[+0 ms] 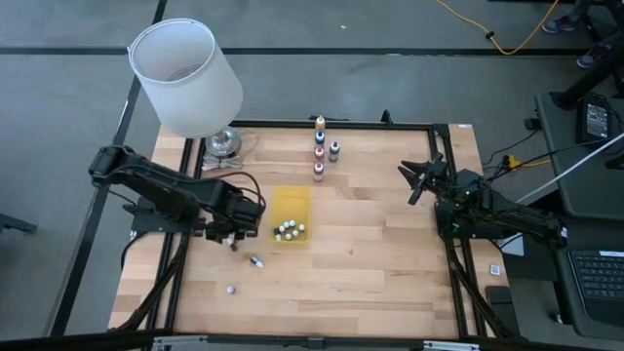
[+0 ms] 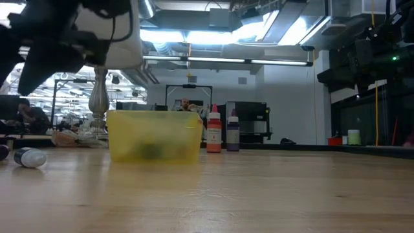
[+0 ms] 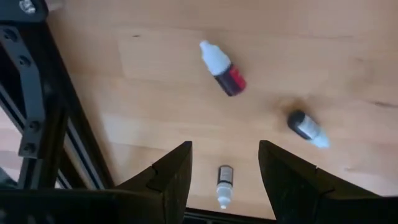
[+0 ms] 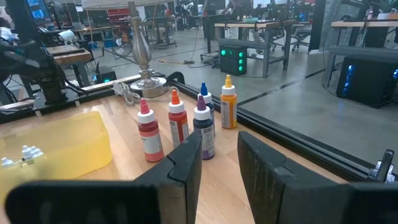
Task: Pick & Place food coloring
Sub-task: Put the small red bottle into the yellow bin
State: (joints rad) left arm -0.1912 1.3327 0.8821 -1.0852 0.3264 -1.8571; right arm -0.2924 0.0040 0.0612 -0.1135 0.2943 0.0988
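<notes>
High view: shows five standing bottles of food coloring far ahead of the left pincer, past the yellow tray. Shows two lying bottles and a standing one on the bench close by that pincer. Shows more white caps in the tray, too small to count.

Left wrist view: shows what the high view hides. Left pincer fingers apart, holding nothing, with one standing bottle down between them and not touched. Two others lying farther out.

Right wrist view: gives the colours of the five standing bottles, just ahead of the right pincer: red, orange, purple, blue, yellow. Small gap between its fingers, nothing held.

Low view: shows only two standing bottles and one whole lying bottle.
</notes>
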